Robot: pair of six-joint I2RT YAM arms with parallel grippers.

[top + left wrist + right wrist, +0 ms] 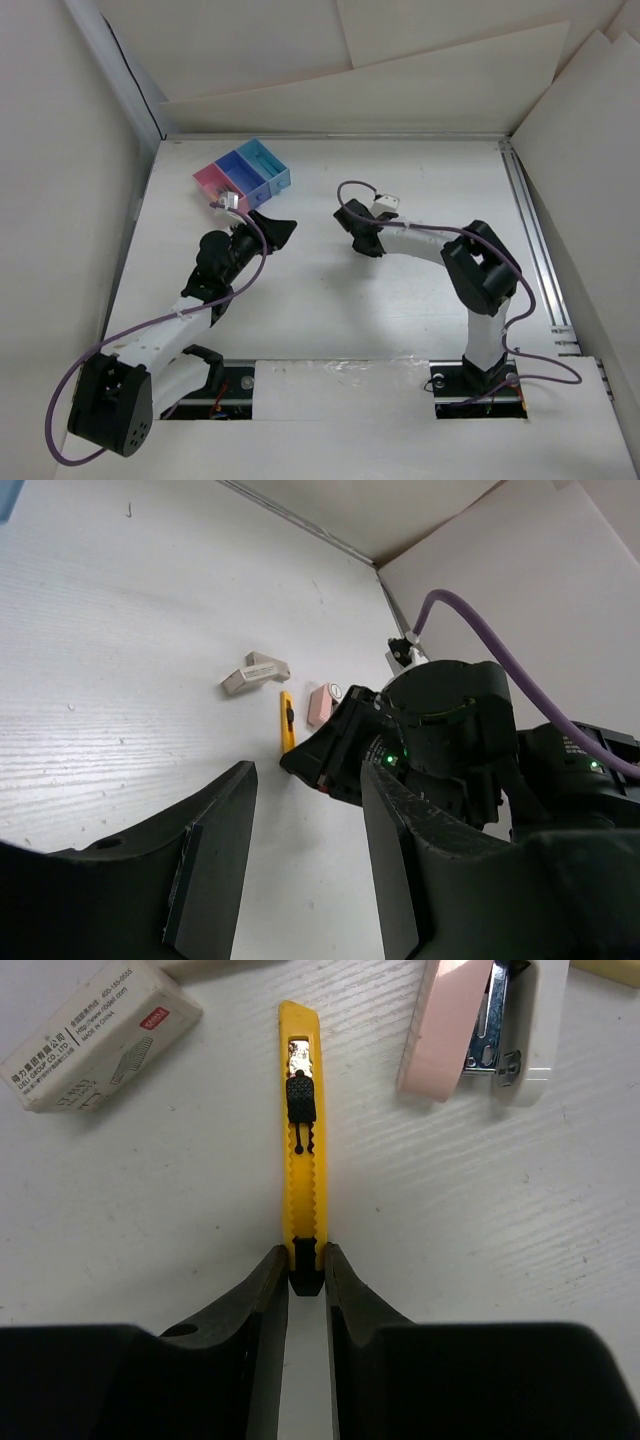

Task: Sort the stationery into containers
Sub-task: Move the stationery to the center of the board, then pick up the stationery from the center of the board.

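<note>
Small beige box [95, 1035], right wrist view: a line of Chinese characters, then "GROUP CO.,LTD" and "MADE IN CHINA". The red tag and digit string are too small to read.

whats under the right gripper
A yellow plastic utility knife lies flat on the white table, its black end clamped in the right gripper. In the top view the gripper covers it, so nothing of it shows there.

1. Top camera: high at the near edge, looking down on the whole worktop [330, 290].
2. Left wrist: raised, facing the right arm [450, 730].
3. Right wrist: close above the yellow cutter [302, 1160], which both wrist views share.
</note>
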